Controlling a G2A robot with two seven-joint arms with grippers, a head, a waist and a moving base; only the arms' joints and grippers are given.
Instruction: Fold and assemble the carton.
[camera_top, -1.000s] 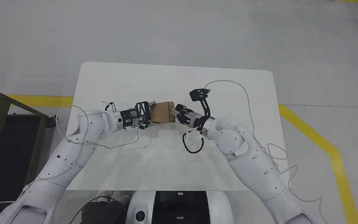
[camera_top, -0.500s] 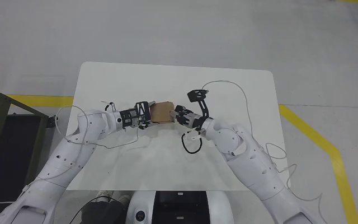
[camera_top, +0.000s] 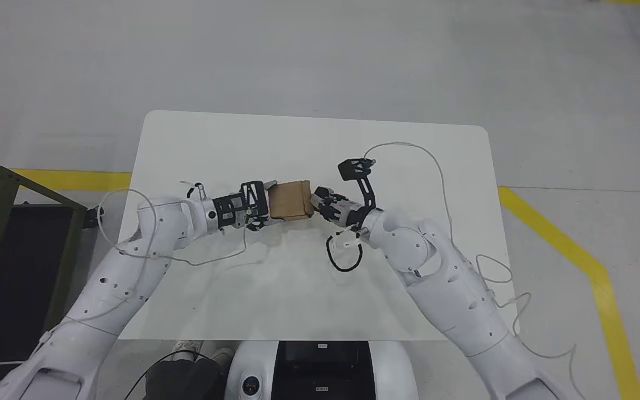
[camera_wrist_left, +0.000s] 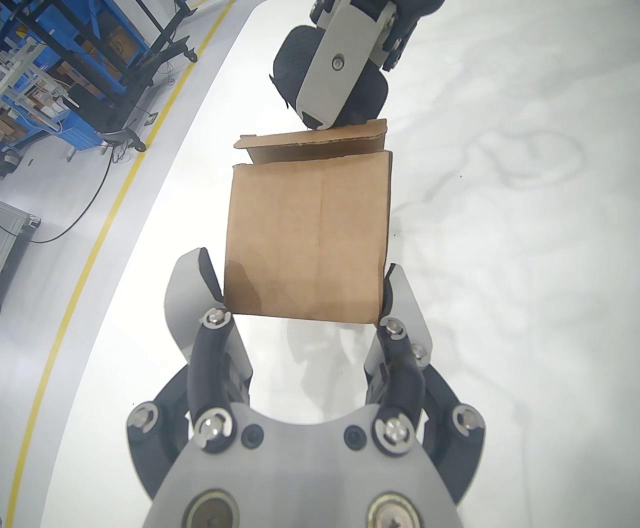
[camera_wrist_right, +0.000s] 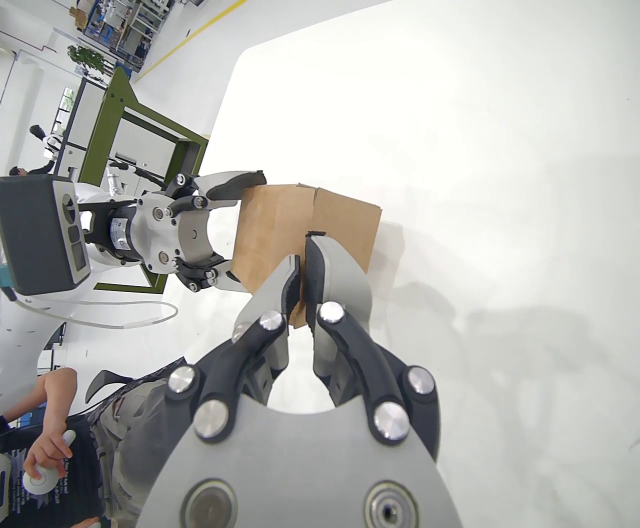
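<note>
A small brown carton (camera_top: 292, 200) is held between both grippers near the middle of the white table (camera_top: 200, 140). My left gripper (camera_top: 262, 203) holds one end, a finger against each side of the carton (camera_wrist_left: 307, 235); the left gripper (camera_wrist_left: 300, 282) is shut on it. At the opposite end my right gripper (camera_top: 318, 205) pinches a thin cardboard panel edge. In the right wrist view the right gripper (camera_wrist_right: 301, 262) is shut on that edge of the carton (camera_wrist_right: 280, 225). A short flap (camera_wrist_left: 310, 142) stands open at the far end.
A black cable loop (camera_top: 345, 255) hangs from the right arm's wrist, and a thin grey cable (camera_top: 420, 150) arcs over the back right. A green-framed cart (camera_wrist_right: 145, 130) stands off the table's left side.
The carton and both grippers shifted only a touch left and back again; the left hold is the same, but the right gripper has closed further.
</note>
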